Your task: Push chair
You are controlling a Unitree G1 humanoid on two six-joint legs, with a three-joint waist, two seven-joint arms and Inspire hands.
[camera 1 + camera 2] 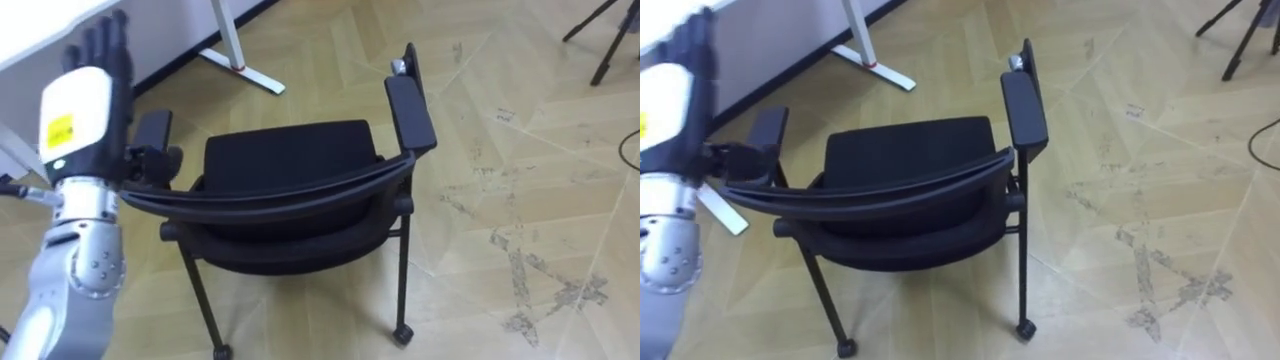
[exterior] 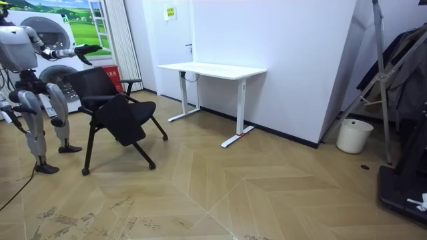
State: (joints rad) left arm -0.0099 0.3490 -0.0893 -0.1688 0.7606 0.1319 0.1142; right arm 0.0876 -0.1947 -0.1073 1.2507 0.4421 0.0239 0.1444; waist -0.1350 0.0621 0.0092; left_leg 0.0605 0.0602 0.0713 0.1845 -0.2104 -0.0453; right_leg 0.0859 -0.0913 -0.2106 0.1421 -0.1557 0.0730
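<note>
The chair (image 1: 290, 190) is standing on the wooden floor (image 1: 500, 120) right in front of me, its curved backrest (image 1: 270, 195) facing me and its seat pointing toward the white desk (image 2: 213, 69). I am holding my left hand (image 1: 85, 110) up beside the backrest's left end, fingers straight and close together, clamped on nothing. I cannot tell whether it is touching the chair yet. My right hand (image 2: 58, 121) is hanging low at my side, and it is fully open.

I judge that I am lining up for the push and not yet pushing. The next move is calling for the palm to come down flat on the backrest's top edge, then a steady forward shove so the castors roll straight.

Open floor is lying ahead and to my right. The desk's foot (image 1: 240, 65) is waiting ahead on my left, and tripod legs (image 1: 610, 40) are standing well off to the right.
</note>
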